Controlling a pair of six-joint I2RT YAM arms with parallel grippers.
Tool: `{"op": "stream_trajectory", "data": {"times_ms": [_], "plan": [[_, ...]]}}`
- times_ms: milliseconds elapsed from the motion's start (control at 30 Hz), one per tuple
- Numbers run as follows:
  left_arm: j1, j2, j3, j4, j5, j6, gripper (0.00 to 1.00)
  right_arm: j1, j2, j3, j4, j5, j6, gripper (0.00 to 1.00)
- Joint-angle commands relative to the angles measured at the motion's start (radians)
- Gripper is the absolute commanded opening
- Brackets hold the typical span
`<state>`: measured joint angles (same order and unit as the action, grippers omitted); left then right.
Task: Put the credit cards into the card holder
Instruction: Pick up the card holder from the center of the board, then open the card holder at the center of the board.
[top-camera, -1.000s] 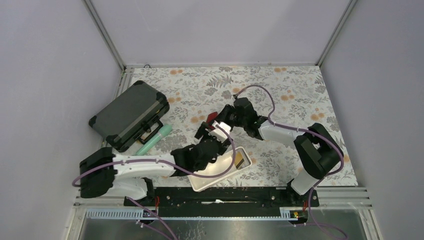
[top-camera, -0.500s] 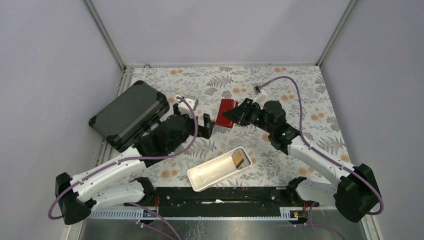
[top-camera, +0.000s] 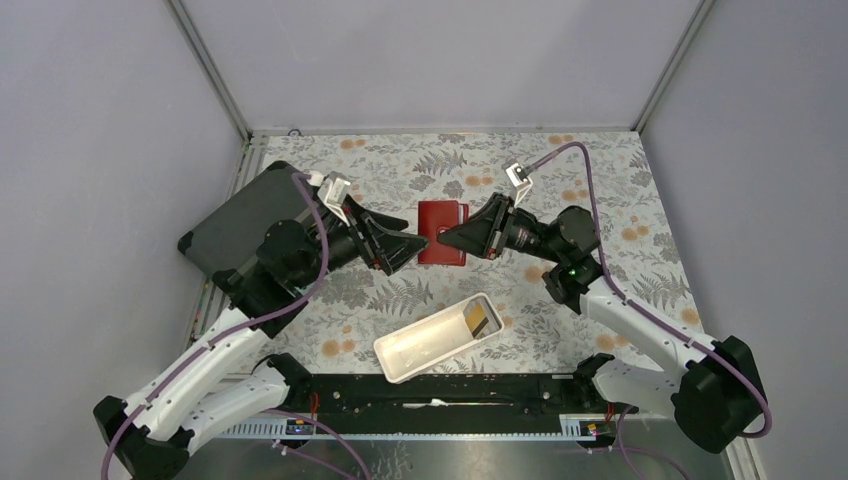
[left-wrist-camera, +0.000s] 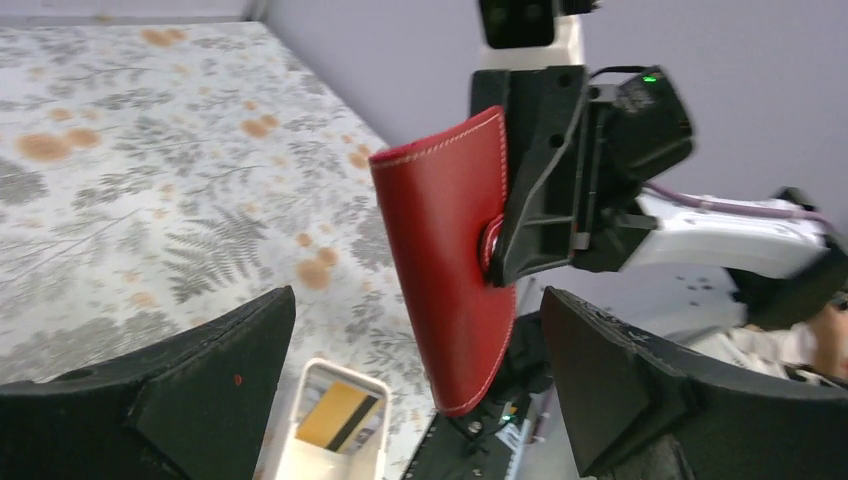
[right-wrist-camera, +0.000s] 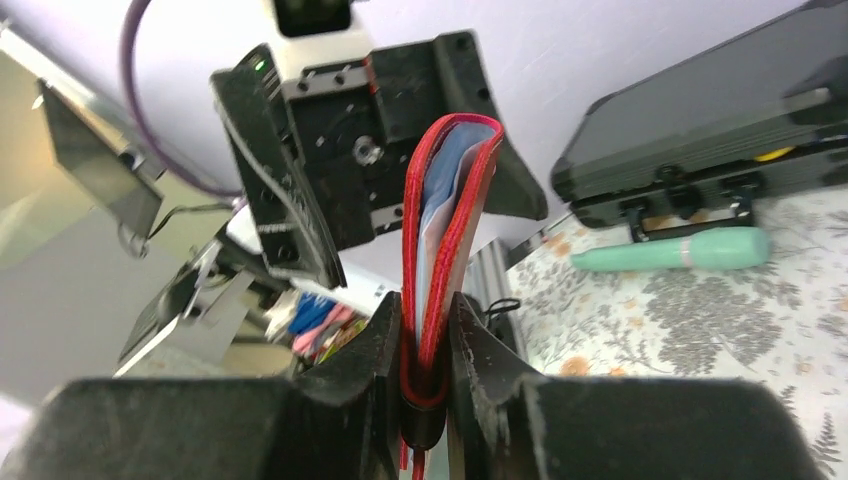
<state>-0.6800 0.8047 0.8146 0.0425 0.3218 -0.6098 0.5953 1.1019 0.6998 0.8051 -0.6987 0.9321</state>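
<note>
The floral bench (top-camera: 620, 190), seen from overhead, carries a dark grey case (top-camera: 225, 228) at 9 o'clock, partly under the left arm. A white tray (top-camera: 398, 370) sits at 6 o'clock, near the arm bases. A teal stick (right-wrist-camera: 680, 250) lies just in front of the case and shows only in the right wrist view.

Just toward 12 o'clock of centre, the two arms meet nose to nose at the red wallet (top-camera: 443, 232). The right gripper (top-camera: 458, 237) comes in from 3 o'clock. Its jaws are pinched nearly closed on one edge of the wallet, holding it off the bench and roughly flat. That grip looks chosen to present the opposite edge to the other arm. From the right wrist, the far end gapes slightly and a blue card (right-wrist-camera: 447, 200) sits inside, between the two leaves.

The left gripper (top-camera: 408, 245) faces the wallet from 9 o'clock, jaws spread as wide as they go and nothing in them. Its wrist view shows the wallet ahead, in line with the gap between the two fingers but apart from both.

A yellow-brown card (top-camera: 483, 319) lies in the tray's 3 o'clock end, not yet in the wallet. I judge the task part done. The free left arm would need to fetch that card, with the wallet's mouth held where it can reach.
</note>
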Motion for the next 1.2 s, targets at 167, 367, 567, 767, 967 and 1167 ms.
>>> {"op": "stream_trajectory", "data": {"times_ms": [167, 367, 567, 767, 967, 1167], "plan": [[0.039, 0.012, -0.092, 0.480, 0.283, -0.294, 0.73, -0.002, 0.025, 0.062, 0.178, -0.282, 0.084, 0.02], [0.042, 0.044, -0.105, 0.532, 0.306, -0.335, 0.65, -0.001, 0.022, 0.070, 0.238, -0.308, 0.146, 0.03], [0.042, 0.039, -0.108, 0.492, 0.299, -0.321, 0.63, -0.002, 0.034, 0.085, 0.280, -0.337, 0.182, 0.04], [0.042, 0.078, -0.111, 0.552, 0.337, -0.371, 0.30, -0.003, 0.048, 0.093, 0.185, -0.337, 0.136, 0.09], [0.042, 0.052, -0.120, 0.473, 0.276, -0.314, 0.00, -0.002, 0.007, 0.140, -0.220, -0.217, -0.111, 0.55], [0.042, -0.013, -0.106, 0.269, 0.124, -0.186, 0.00, -0.002, -0.053, 0.144, -0.436, -0.063, -0.247, 0.86]]}}
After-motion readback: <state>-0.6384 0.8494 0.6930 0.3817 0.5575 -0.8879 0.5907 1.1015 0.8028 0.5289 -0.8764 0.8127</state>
